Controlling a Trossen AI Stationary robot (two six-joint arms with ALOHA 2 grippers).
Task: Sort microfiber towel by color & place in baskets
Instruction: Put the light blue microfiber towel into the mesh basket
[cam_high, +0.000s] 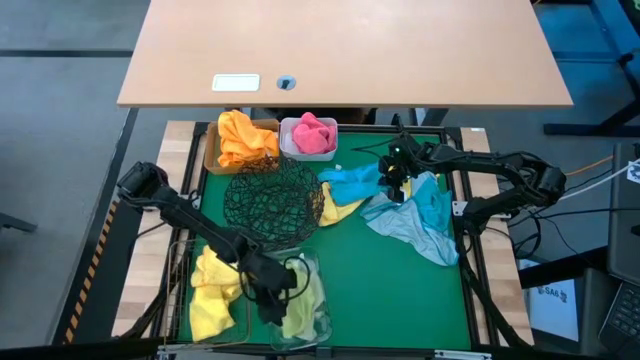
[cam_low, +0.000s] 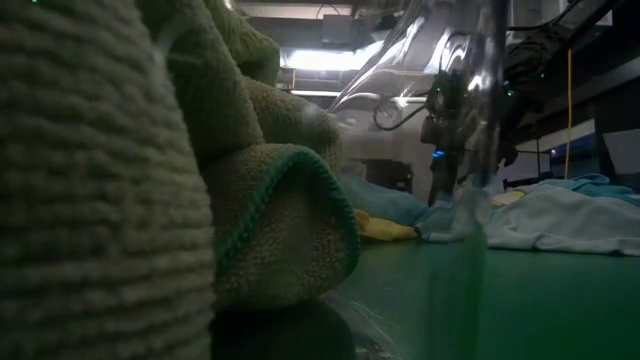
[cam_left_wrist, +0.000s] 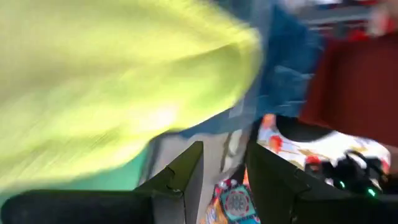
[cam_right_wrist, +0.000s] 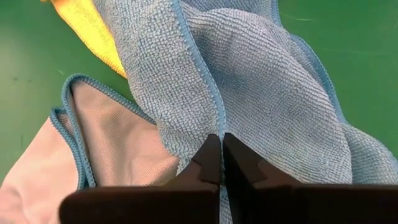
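My left gripper (cam_high: 272, 296) (cam_left_wrist: 224, 169) is open, low over the clear plastic tub (cam_high: 318, 268) at the near left. The tub holds pale olive-green towels (cam_high: 303, 312) (cam_low: 270, 220); whether the fingers touch them I cannot tell. My right gripper (cam_high: 398, 188) (cam_right_wrist: 222, 148) stands at the far right, shut on a bright blue towel (cam_high: 420, 222) (cam_right_wrist: 249, 93) that lies spread on the green mat. A teal towel (cam_high: 352, 182) and a yellow towel (cam_high: 340, 208) (cam_right_wrist: 93, 31) lie beside it. My right gripper pinches the bright blue towel between its two fingertips at a raised fold next to a hemmed edge (cam_right_wrist: 208, 118). It comes from above, pointing down. The rest of the towel lies slack on the mat.
Orange towels fill the tan box (cam_high: 212, 150), a pink one sits in the white tub (cam_high: 290, 150), and yellow ones in the wire basket (cam_high: 212, 295). The black wire-mesh bowl (cam_high: 272, 200) stands mid-left. Bare green mat (cam_high: 400, 300) lies at the near right.
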